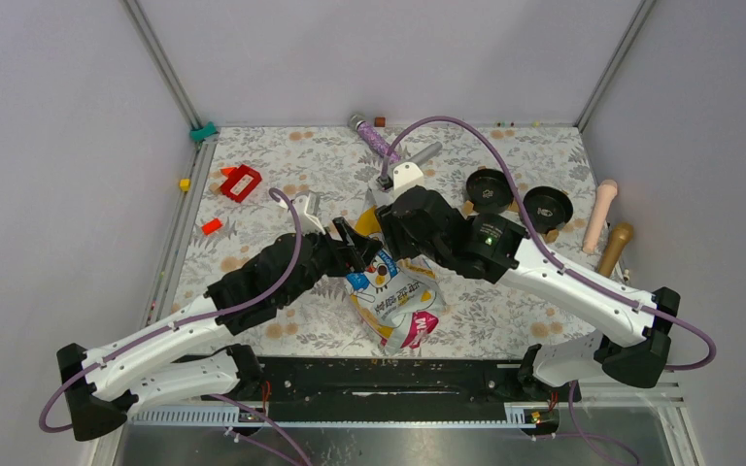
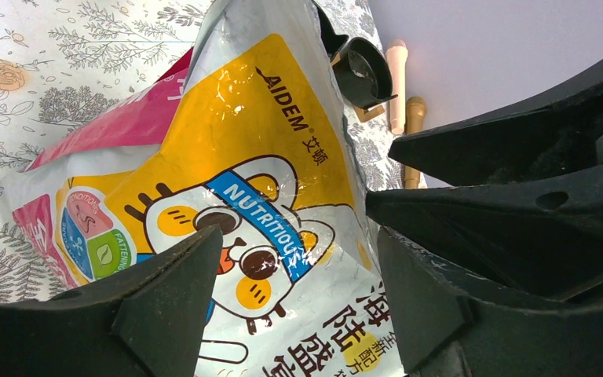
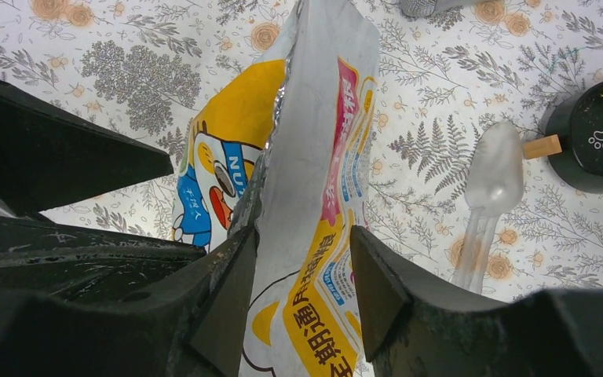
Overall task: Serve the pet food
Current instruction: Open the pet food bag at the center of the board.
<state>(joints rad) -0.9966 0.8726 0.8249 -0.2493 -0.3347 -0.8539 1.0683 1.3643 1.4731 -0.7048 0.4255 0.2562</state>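
Right end effector [image 3: 302,236]: half open and closing around the upper edge of the pet food bag [image 1: 393,296], with 1 finger on each side of the raised, silver-lined panel.
Left end effector [image 2: 294,228]: released, its 2 fingers spread wide and the bag's printed front just beyond them; whether either finger touches the film cannot be told.
Bag position: middle of the table [image 1: 272,155], between the 2 end effectors, with the magenta bottom toward the near edge and the yellow top lifted toward the far side.
Bag print: yellow, white and magenta, with a cartoon animal face and a blue band reading NUTRITIOUS.
Kibble: cannot be made out, as the bag's film hides what is inside.
Bowls: 1 black bowl [image 1: 490,189] right of the bag and a second black bowl [image 1: 548,207] just beside it, both apart from the bag.
Spoon: a clear plastic spoon [image 3: 493,169] lies flat on the table between the bag and a bowl.
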